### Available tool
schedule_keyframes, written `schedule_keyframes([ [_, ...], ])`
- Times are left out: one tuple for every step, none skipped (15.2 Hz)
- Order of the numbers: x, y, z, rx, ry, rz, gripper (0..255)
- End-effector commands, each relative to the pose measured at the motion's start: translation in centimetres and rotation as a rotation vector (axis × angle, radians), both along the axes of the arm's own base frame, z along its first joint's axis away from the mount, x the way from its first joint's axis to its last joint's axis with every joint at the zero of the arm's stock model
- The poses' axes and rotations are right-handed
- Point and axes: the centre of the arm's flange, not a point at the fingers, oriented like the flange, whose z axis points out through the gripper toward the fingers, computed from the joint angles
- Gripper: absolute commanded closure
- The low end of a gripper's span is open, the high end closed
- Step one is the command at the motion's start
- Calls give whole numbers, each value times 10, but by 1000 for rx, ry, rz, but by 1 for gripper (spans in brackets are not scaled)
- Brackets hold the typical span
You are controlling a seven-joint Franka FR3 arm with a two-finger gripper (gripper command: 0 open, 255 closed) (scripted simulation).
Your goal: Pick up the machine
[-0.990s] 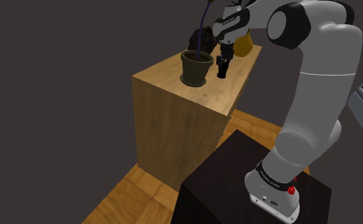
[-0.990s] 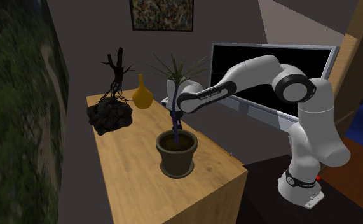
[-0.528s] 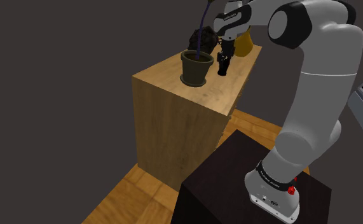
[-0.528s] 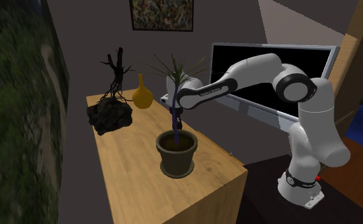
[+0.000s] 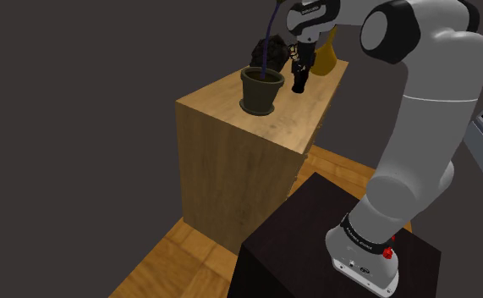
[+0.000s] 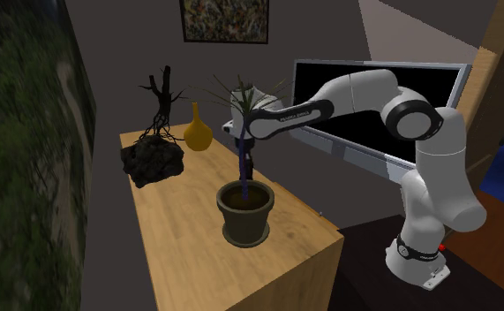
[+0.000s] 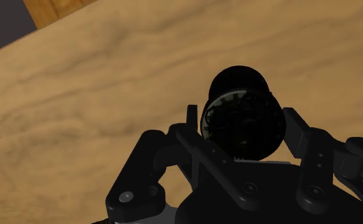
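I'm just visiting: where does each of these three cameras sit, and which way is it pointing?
Shoulder view: beside and behind the stand, looking down over the wooden cabinet; shows the arm, base to hand.
Second exterior view: across the cabinet, facing the arm; shows it from base to wrist before a dark screen.
Wrist view: on the hand, looking down at the cabinet top; shows the gripper clasping the black machine.
Shared: both outside views show the plant pot and yellow vase.

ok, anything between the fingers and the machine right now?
Nothing visible. The machine sits between the fingers, clasped on both sides, over the wooden cabinet top. The plant pot stands beside it, not in the way.
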Motion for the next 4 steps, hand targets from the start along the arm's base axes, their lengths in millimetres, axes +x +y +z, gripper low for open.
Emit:
schedule_keyframes([
  [1,-2,11,0,0,0,255],
  [1,-2,16,0,0,0,255],
  [1,-2,17,0,0,0,255],
  [1,-2,17,0,0,0,255],
])
